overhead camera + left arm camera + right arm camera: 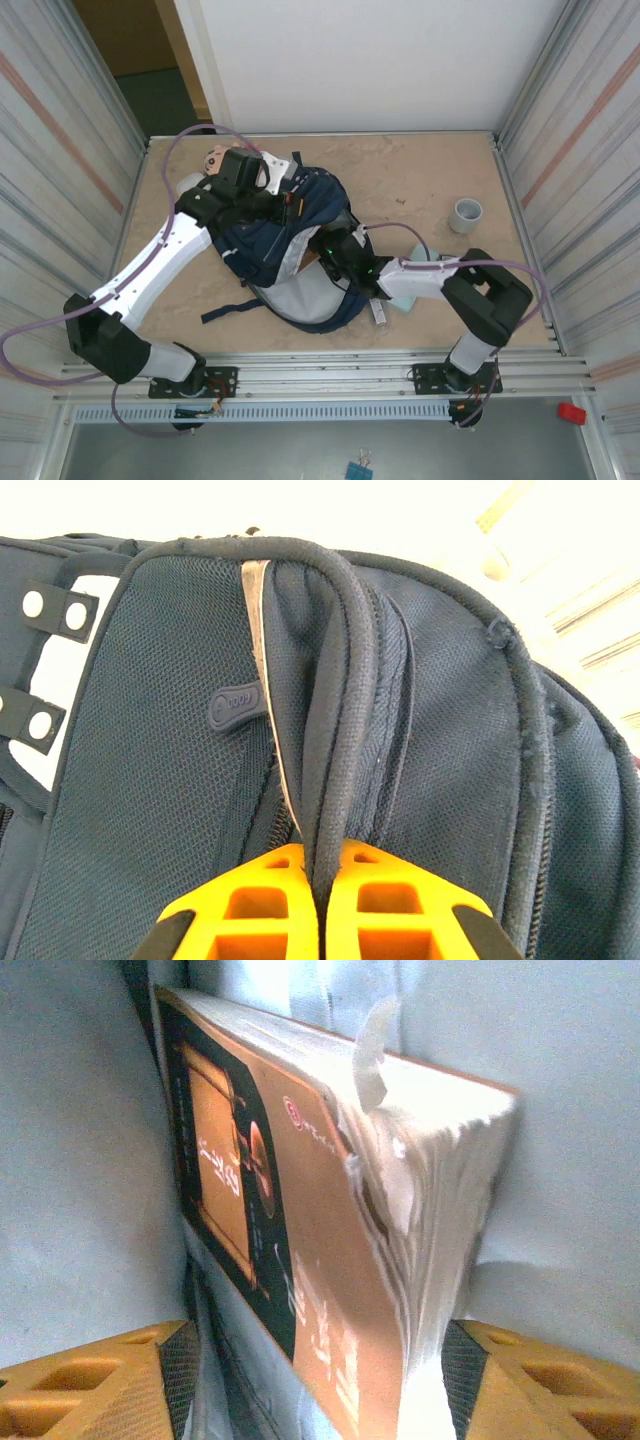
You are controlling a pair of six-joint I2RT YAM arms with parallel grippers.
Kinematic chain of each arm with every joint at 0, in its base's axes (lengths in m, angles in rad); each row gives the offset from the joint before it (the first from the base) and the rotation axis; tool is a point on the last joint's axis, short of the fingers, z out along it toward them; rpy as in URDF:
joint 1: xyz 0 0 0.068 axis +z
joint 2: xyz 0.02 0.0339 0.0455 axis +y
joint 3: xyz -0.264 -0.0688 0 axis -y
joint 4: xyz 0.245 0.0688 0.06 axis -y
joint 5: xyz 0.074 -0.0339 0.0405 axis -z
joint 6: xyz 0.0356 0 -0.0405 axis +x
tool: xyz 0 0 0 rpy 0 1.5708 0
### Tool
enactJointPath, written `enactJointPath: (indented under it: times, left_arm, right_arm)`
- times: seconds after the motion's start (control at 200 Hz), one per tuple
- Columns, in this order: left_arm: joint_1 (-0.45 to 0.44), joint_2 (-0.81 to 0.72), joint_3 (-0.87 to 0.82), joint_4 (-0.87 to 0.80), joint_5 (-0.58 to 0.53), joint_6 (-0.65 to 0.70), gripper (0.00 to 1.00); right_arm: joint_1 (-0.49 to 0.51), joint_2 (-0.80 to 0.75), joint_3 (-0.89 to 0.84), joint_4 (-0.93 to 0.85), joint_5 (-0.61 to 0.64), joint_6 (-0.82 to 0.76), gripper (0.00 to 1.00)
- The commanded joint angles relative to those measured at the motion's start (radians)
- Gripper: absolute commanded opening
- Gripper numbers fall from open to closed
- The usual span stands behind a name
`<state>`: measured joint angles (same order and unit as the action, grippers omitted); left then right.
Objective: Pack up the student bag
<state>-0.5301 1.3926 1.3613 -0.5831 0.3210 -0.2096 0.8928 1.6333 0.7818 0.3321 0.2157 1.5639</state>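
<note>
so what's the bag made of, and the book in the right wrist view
The student bag looks like matte navy woven synthetic fabric, perhaps nylon: fine mesh weave and stitched piping show. The book is paper, by its rough white page edges, with a slightly glossy printed cover, probably card.

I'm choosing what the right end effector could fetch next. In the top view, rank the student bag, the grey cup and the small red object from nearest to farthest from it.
1. The student bag: mid-scene; the right end effector is reaching into its opening.
2. The grey cup: standing farther back and to the right.
3. The red object: far front-right corner of the view.
</note>
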Motion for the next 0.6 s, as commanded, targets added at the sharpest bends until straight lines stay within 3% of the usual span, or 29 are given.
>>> enactJointPath:
  times: [0.0,0.17,0.346,0.596]
  left_arm:
    - [0.019,-0.06,0.009,0.077,-0.034,0.013,0.0]
    - [0.022,-0.052,-0.016,0.081,-0.028,0.022,0.0]
    - [0.01,-0.051,-0.08,0.085,-0.045,0.038,0.0]
    - [-0.111,0.001,-0.202,0.121,-0.103,0.11,0.0]
  right_arm:
    - [0.006,-0.108,-0.047,-0.117,-0.015,0.004,0.68]
    - [0.021,-0.284,-0.103,-0.237,-0.015,-0.065,0.69]
    - [0.02,-0.507,-0.128,-0.39,0.031,-0.245,0.7]
    - [-0.007,-0.793,-0.194,-0.541,0.072,-0.563,0.69]
